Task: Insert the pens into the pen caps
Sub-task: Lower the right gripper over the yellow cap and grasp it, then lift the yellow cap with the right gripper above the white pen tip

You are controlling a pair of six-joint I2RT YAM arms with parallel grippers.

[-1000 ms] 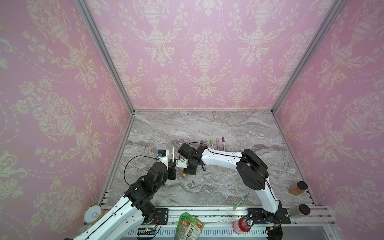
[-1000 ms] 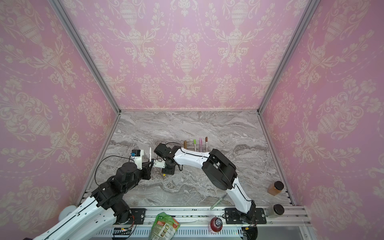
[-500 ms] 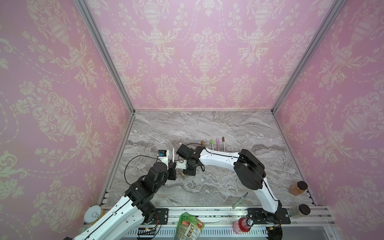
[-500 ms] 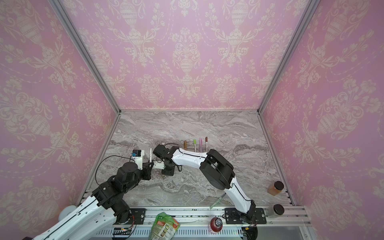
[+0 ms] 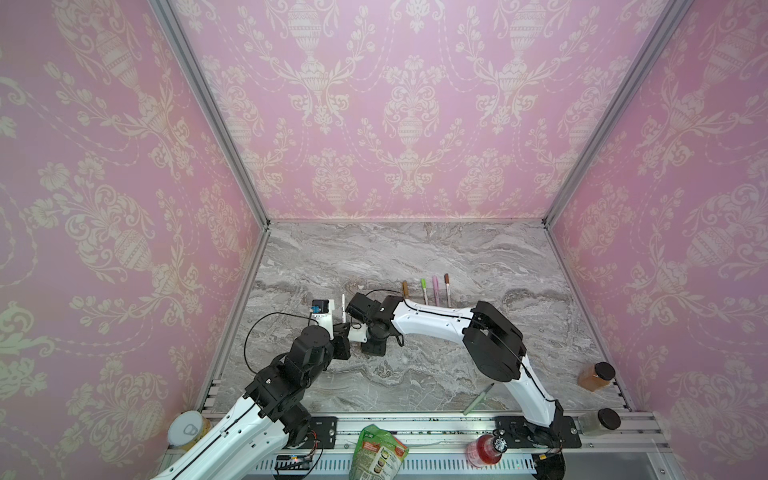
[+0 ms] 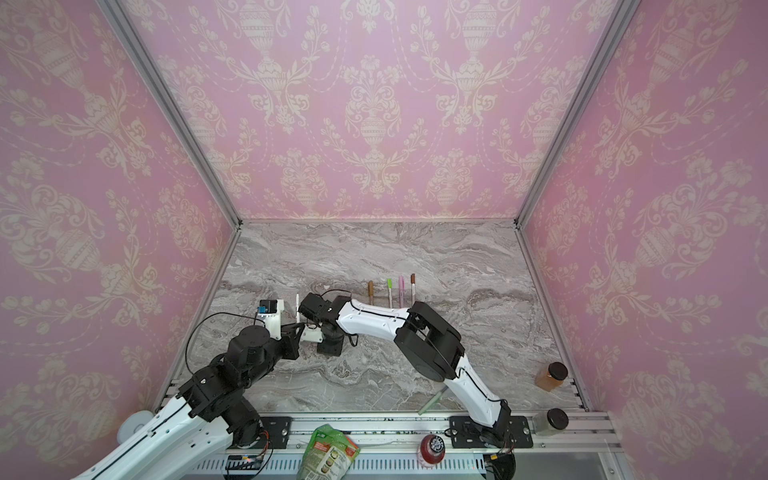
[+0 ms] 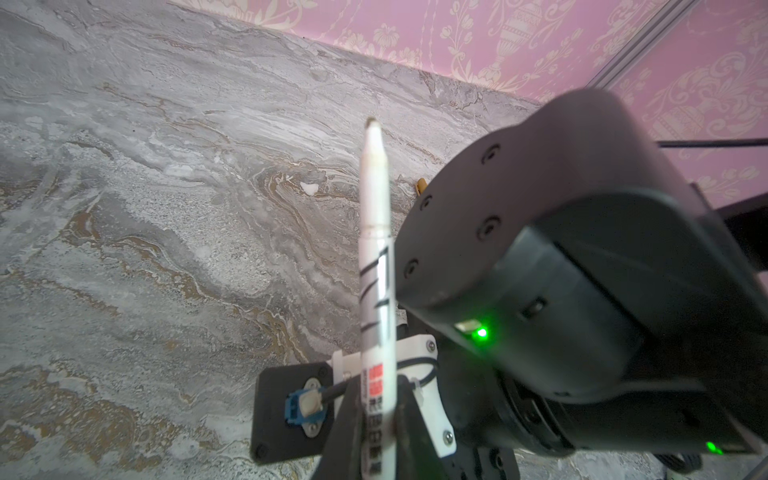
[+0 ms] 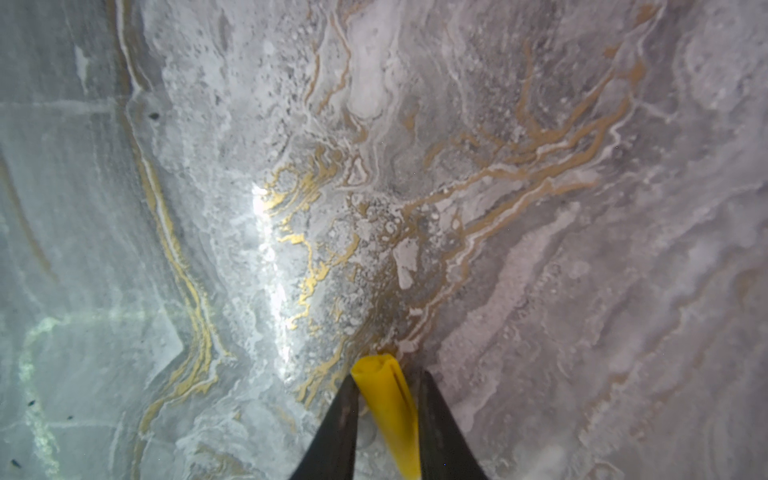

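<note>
Yellow cap [image 8: 386, 411] sits on the bench [image 8: 540, 208], lengthwise between the closing right jaws, while just beside it the left jaws pinch the white pen [image 7: 376, 257], tip pointing away from them, the two axes apparently not yet aligned.

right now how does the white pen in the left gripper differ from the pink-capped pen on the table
The white pen is clamped in the left gripper and stands roughly upright; the pink-capped pen lies flat on the table, held by nothing. The white pen's tip is bare; the pink-capped pen wears its cap. Both are slim marker pens.
</note>
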